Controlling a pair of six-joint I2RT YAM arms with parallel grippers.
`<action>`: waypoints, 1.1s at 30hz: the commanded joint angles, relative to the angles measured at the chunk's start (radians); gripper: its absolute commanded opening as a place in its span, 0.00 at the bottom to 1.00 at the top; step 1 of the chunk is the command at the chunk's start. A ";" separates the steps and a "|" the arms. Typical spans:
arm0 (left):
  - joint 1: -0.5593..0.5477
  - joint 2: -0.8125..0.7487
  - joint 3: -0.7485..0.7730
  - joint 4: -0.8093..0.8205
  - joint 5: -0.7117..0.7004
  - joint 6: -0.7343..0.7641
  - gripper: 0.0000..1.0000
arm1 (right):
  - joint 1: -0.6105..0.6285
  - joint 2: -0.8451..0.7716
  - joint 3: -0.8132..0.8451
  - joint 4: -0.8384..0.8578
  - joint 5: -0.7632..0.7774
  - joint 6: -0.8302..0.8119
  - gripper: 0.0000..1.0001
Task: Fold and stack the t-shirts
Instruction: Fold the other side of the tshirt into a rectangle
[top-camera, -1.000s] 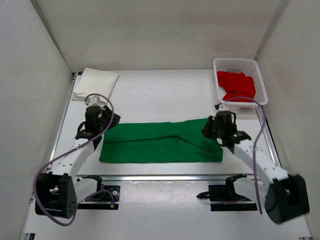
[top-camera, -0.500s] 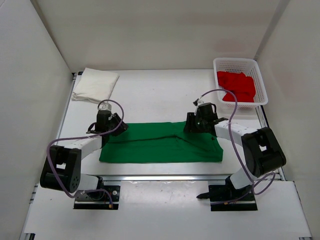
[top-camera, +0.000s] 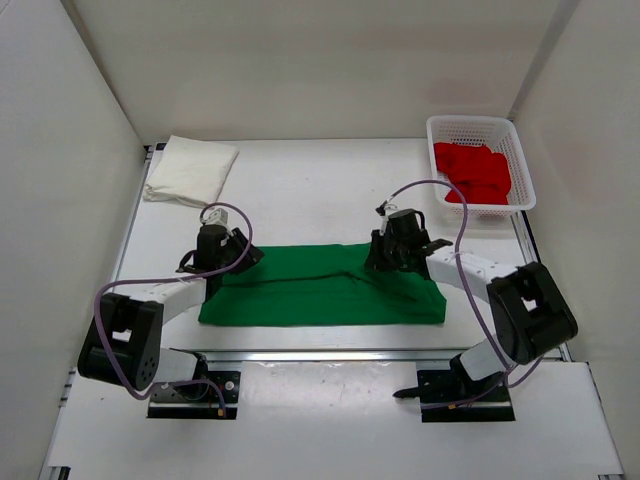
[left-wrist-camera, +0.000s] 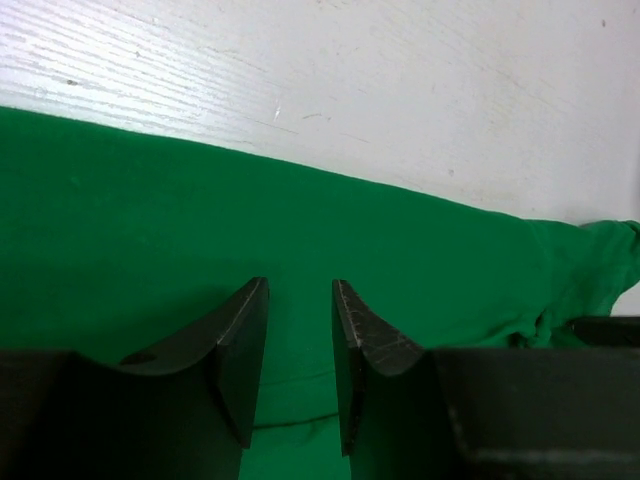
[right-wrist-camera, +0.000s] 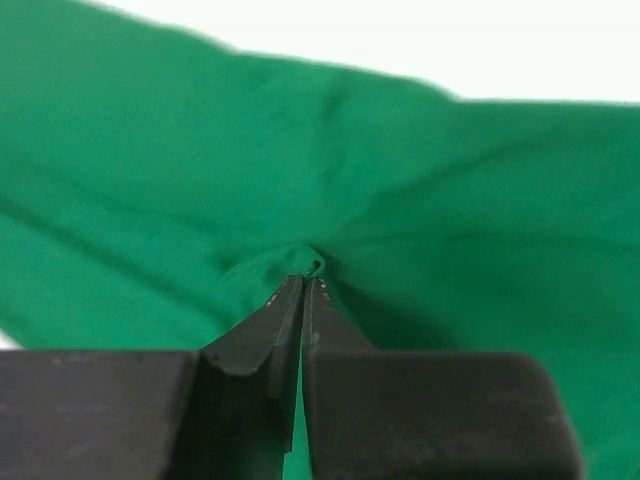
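The green t-shirt (top-camera: 320, 285) lies folded into a long band across the table's front. My left gripper (top-camera: 232, 264) sits at its far left edge, jaws open a little over the green cloth (left-wrist-camera: 150, 230), holding nothing. My right gripper (top-camera: 380, 262) is on the shirt right of centre, well in from its far edge, shut on a small pinch of green cloth (right-wrist-camera: 312, 262). The cream-white t-shirt (top-camera: 190, 169) lies folded at the back left. The red t-shirt (top-camera: 478, 172) lies bunched in the white mesh basket (top-camera: 520, 150).
The basket stands at the back right corner. White walls close in the table on three sides. Bare white tabletop (top-camera: 310, 190) lies between the green shirt and the back wall. Each arm's cable loops above its wrist.
Both arms have swung inward onto the green shirt. The right gripper moved left from the shirt's right end and has closed on the cloth. The shirt's far edge has shifted slightly.
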 joint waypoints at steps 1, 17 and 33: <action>-0.003 -0.049 0.000 0.028 0.027 -0.006 0.42 | 0.065 -0.113 -0.022 -0.066 0.050 0.025 0.00; -0.023 -0.085 0.036 0.002 0.037 -0.007 0.43 | 0.218 -0.291 -0.136 -0.138 0.098 0.162 0.21; -0.275 0.107 0.166 0.025 -0.014 0.028 0.45 | 0.178 -0.160 -0.078 -0.116 0.138 0.113 0.00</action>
